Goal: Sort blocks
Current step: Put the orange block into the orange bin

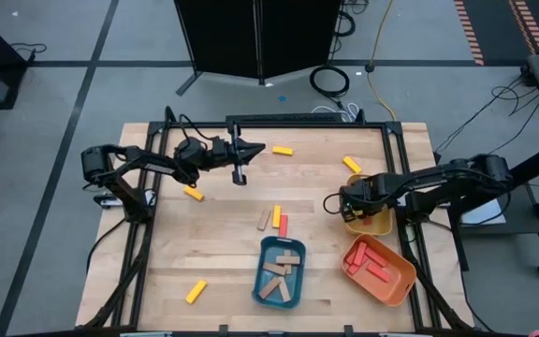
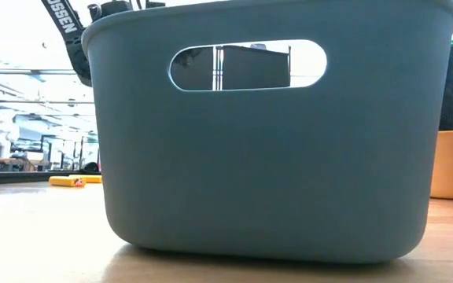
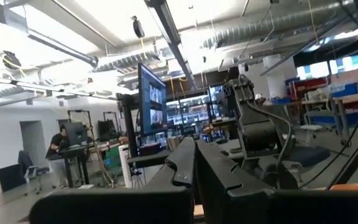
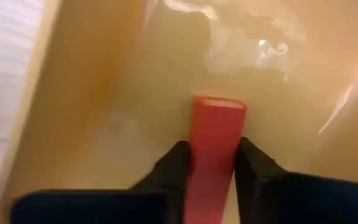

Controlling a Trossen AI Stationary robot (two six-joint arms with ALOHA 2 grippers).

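Observation:
My right gripper point(image 1: 352, 206) point(image 4: 211, 155) reaches into the yellow tray point(image 1: 374, 225) at the table's right and is shut on a red block point(image 4: 216, 134). My left gripper point(image 1: 258, 149) point(image 3: 194, 155) is raised over the far left part of the table. It points level toward the right, and its fingers are shut on nothing. Loose yellow blocks lie flat at the far middle point(image 1: 282, 150), far right point(image 1: 352, 165), left point(image 1: 193, 193) and near left point(image 1: 196, 291). A red point(image 1: 284, 225), a yellow point(image 1: 276, 215) and a tan block point(image 1: 264, 221) lie together mid-table. My right gripper pinches the red block between its two fingers point(image 4: 176, 165), which lie along the block's sides. The fingers point down into the yellow tray. The block's free end point(image 4: 219, 107) sticks out past the fingertips toward the tray floor; I cannot tell whether it touches.
The blue tray point(image 1: 279, 273) point(image 2: 266, 157) holds tan blocks and sits near the front edge, filling the low view. The orange tray point(image 1: 379, 270) with red blocks stands to its right. A black frame point(image 1: 298, 120) runs along the table's far edge.

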